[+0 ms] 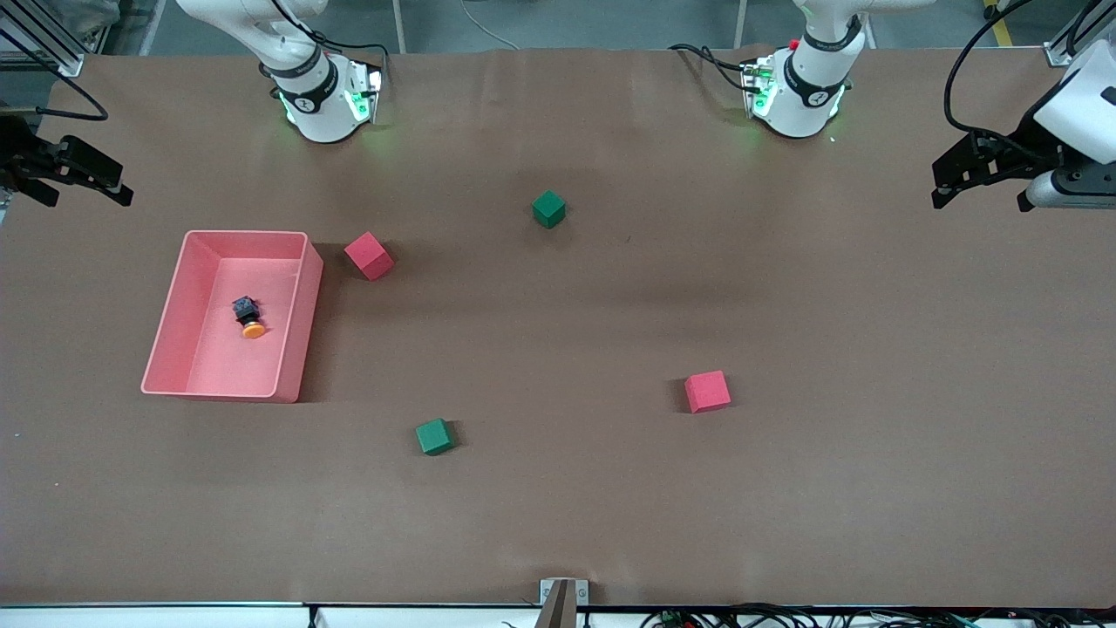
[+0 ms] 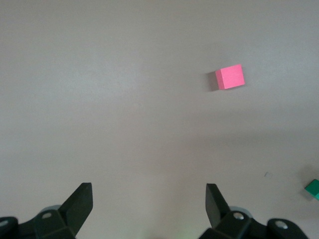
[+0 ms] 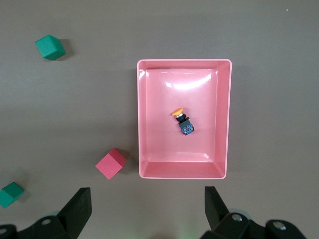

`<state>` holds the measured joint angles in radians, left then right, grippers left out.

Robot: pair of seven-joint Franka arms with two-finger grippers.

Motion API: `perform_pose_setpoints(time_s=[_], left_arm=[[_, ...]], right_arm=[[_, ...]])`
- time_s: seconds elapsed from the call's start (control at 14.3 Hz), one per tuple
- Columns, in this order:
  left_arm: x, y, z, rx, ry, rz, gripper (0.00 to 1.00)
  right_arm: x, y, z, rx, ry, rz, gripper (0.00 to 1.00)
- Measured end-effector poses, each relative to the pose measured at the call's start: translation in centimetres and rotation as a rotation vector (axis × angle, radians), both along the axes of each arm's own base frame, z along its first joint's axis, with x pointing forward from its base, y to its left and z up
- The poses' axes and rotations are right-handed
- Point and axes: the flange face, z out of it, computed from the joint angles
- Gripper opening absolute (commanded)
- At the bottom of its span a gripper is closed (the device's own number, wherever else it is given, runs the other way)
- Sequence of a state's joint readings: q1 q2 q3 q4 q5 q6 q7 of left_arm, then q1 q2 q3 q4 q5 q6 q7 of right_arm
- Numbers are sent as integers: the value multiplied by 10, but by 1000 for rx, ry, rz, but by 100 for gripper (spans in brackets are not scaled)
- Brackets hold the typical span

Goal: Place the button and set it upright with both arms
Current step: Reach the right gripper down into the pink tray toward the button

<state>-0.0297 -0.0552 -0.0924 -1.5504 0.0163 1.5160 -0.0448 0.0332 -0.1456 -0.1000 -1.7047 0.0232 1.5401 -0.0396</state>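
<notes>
The button (image 1: 249, 317) lies on its side on the floor of a pink bin (image 1: 296, 336), black body toward the robots and orange cap toward the front camera. It also shows in the right wrist view (image 3: 183, 121), inside the bin (image 3: 225, 119). My right gripper (image 1: 87, 194) hangs open and empty high over the table edge at the right arm's end, near the bin; its jaws (image 3: 148, 201) stand wide apart. My left gripper (image 1: 976, 187) hangs open and empty high over the left arm's end of the table, its jaws (image 2: 149, 199) wide apart over bare table.
A red cube (image 1: 369, 255) sits beside the bin. A green cube (image 1: 548, 208) lies nearer the robots' bases. A second red cube (image 1: 707, 391) and a second green cube (image 1: 434, 436) lie nearer the front camera. The left wrist view shows a red cube (image 2: 230, 76).
</notes>
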Motion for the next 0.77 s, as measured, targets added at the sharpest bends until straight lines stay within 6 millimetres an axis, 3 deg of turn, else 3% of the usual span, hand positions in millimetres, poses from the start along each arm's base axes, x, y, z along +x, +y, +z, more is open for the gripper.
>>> perform_pose_setpoints(time_s=[0.42, 0.63, 0.77], left_arm=[[0, -1, 0, -4, 1, 1, 100], [0, -1, -1, -10, 3, 5, 100], [-1, -1, -2, -10, 13, 19, 100]], right_arm=[[1, 0, -3, 0, 6, 0, 100], [3, -1, -22, 2, 35, -2, 100], [8, -4, -45, 2, 44, -10, 100]])
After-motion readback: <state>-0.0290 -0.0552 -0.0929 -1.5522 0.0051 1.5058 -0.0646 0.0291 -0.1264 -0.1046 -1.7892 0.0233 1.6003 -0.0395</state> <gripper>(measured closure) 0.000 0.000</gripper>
